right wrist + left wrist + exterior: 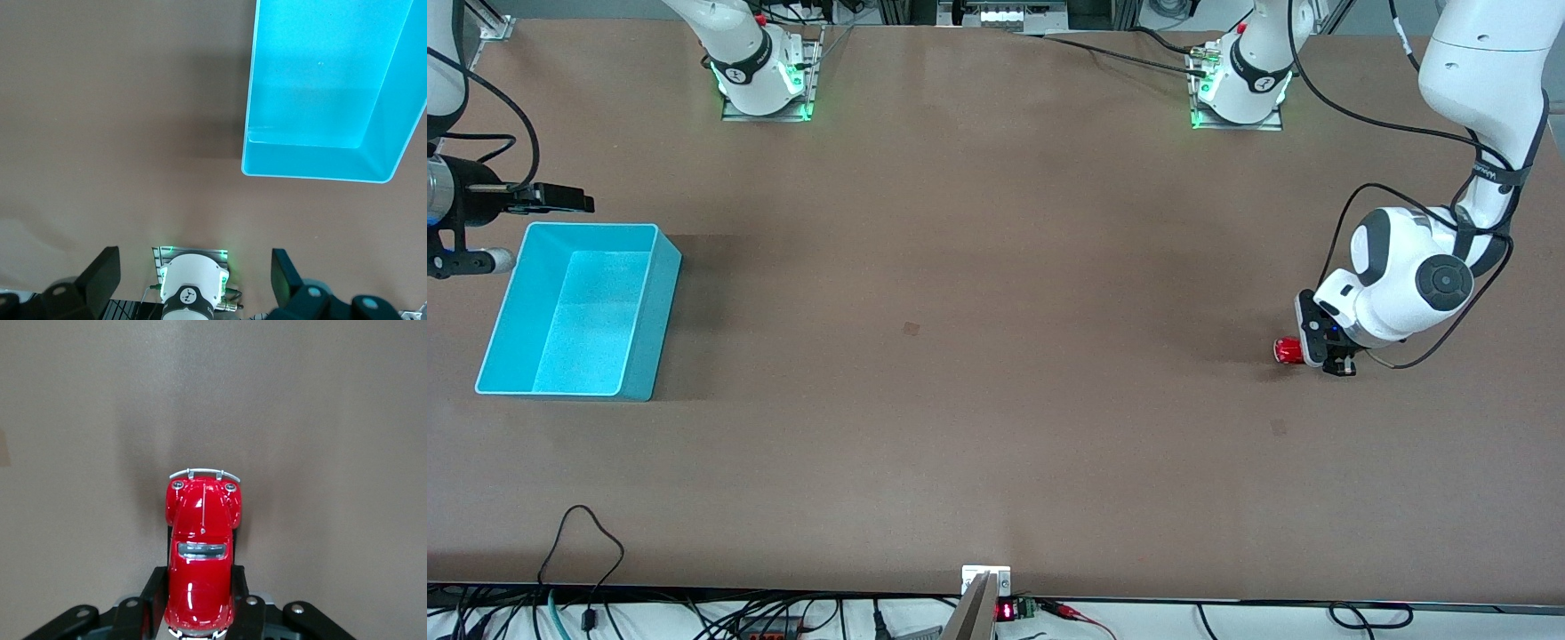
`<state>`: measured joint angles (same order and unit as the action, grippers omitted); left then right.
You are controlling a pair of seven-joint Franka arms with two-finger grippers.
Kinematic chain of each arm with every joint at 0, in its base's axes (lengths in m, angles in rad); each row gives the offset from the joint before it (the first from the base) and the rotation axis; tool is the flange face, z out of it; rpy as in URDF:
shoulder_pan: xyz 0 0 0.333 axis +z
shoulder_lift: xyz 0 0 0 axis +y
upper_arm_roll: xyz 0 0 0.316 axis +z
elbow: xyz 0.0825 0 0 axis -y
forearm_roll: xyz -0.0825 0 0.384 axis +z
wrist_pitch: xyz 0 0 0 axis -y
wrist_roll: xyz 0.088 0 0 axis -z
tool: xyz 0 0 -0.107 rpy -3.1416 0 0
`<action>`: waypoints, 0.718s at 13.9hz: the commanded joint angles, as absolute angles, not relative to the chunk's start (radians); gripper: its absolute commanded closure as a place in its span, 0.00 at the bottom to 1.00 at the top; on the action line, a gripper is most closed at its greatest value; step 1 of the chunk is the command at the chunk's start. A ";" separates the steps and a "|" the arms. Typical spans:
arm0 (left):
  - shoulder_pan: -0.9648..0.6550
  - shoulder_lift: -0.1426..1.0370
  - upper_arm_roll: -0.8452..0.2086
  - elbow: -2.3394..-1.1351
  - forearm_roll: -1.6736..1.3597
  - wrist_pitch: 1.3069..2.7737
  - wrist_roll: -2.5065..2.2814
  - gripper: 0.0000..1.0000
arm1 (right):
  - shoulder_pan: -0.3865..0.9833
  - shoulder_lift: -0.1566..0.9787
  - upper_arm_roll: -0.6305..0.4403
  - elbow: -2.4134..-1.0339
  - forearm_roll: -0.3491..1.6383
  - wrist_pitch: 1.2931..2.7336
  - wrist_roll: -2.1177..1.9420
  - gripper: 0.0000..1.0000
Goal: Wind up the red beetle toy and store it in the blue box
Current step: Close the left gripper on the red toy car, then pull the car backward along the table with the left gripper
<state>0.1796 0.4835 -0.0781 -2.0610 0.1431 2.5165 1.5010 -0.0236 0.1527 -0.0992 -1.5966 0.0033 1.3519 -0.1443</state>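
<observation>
The red beetle toy (1286,350) sits low at the table near the left arm's end. In the left wrist view the toy (200,553) points away from the hand, its rear between the black fingers (152,603). My left gripper (1323,354) is shut on the toy's sides. The blue box (660,311) stands empty at the right arm's end of the table; it also shows in the right wrist view (313,163). My right gripper (560,197) hangs in the air beside the box's rim, open and empty (193,283).
The right arm's base (760,76) and the left arm's base (1240,89) stand along the table's edge farthest from the front camera. A small device (985,591) and cables lie at the nearest edge. Bare brown table (978,311) spans between toy and box.
</observation>
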 commanded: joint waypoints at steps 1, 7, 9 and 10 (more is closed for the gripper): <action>0.190 0.488 -0.083 -2.057 0.161 2.520 1.516 0.83 | -0.023 0.152 -0.092 -1.580 -0.008 1.338 -0.158 0.00; 0.291 0.532 -0.081 -2.036 0.161 2.519 1.624 0.82 | 0.003 0.150 -0.086 -1.580 -0.040 1.336 -0.160 0.00; 0.337 0.552 -0.081 -2.019 0.160 2.520 1.695 0.81 | 0.009 0.149 -0.084 -1.578 -0.040 1.339 -0.160 0.00; 0.374 0.563 -0.081 -2.010 0.160 2.520 1.719 0.80 | 0.009 0.150 -0.084 -1.577 -0.040 1.339 -0.160 0.00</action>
